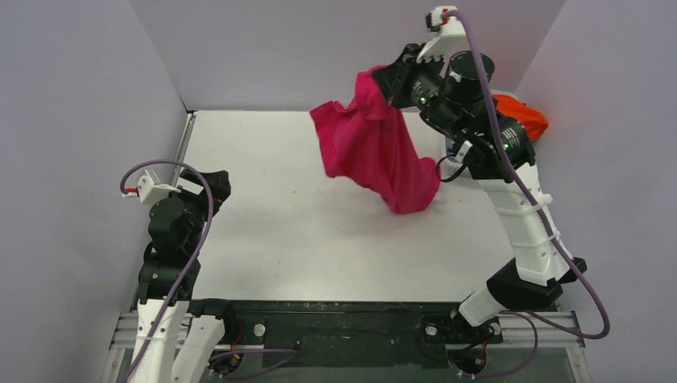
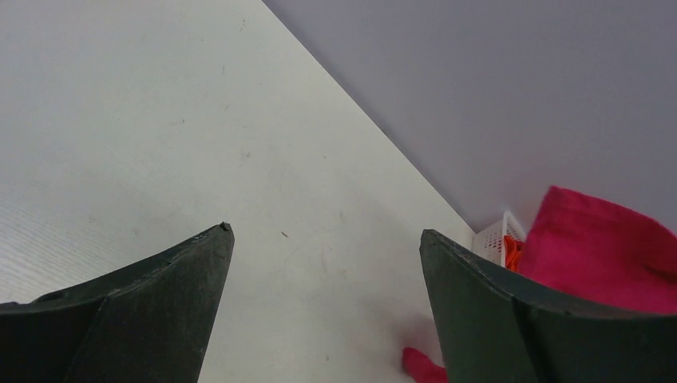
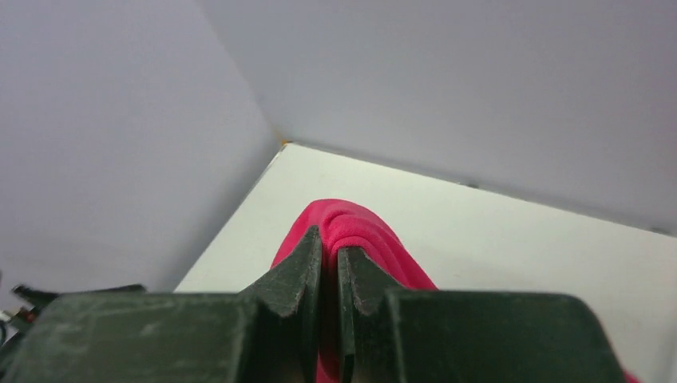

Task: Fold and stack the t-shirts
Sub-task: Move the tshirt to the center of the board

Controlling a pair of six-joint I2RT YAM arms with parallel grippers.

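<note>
Low at the near left, the left gripper [image 2: 326, 235] is spread wide and empty, pointing far-right over the table [image 1: 263, 231]. Beyond it the magenta t-shirt [image 1: 371, 152] hangs long-axis down, its top bunched in the right gripper [image 1: 383, 80], which pinches it high at the far side. The dangling left edge looks closest to the free left claw. Farthest right, the orange t-shirt [image 1: 523, 118] lies in the white basket [image 2: 495, 238]. No writing is readable.

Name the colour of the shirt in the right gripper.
The t-shirt is magenta-pink, clearest in the top external view.
</note>
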